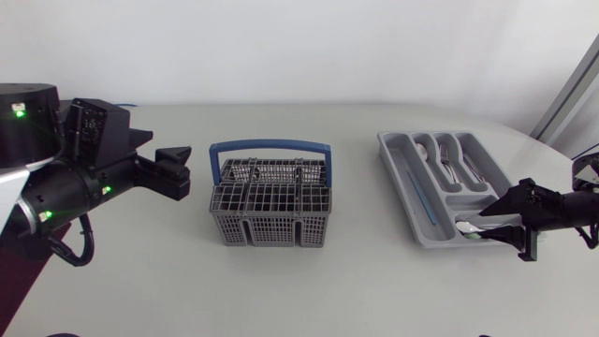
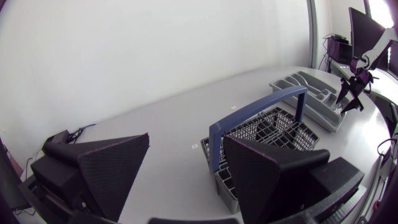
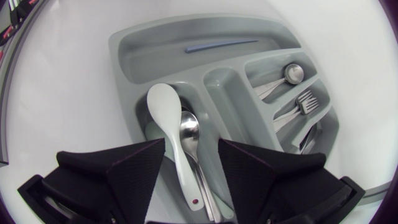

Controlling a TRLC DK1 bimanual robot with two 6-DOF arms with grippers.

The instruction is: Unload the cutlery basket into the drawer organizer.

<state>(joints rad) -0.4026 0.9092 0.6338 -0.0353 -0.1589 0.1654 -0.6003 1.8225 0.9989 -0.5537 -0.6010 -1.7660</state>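
**Cutlery basket and drawer organizer, with both grippers.** The cutlery basket [image 1: 270, 225], grey mesh with a blue handle [image 1: 270, 146] arching over it, is standing upright just ahead of the left gripper [image 1: 181, 170]. The left gripper's fingers are spread wide and are holding nothing. Their tips are pointing at the basket's side wall, near it but apart from it.

The drawer organizer [image 1: 387, 145] is lying under and ahead of the right gripper [image 1: 491, 223]. This gripper's fingers are also parted and are hovering over the organizer's nearest compartment. There a white spoon [image 3: 168, 115] and a metal spoon [image 3: 189, 127] are lying side by side in the gap between the fingers, and neither finger is touching them. Ahead of the gripper, a blue stick [image 3: 221, 45] is lying in the long side compartment. Spoons [image 3: 292, 73] and forks [image 3: 305, 99] are lying in the narrower compartments beside it.

The left arm [image 1: 56, 178] is coming in from the side edge, with its last link held about level and aimed at the basket. The right arm [image 1: 571, 206] is coming in low from the opposite edge and is pointing at the organizer's end.

A stretch of table [image 1: 299, 290] is separating the basket from the organizer, so the two are standing well apart. The organizer is lying near the table's curved edge on the right arm's side.
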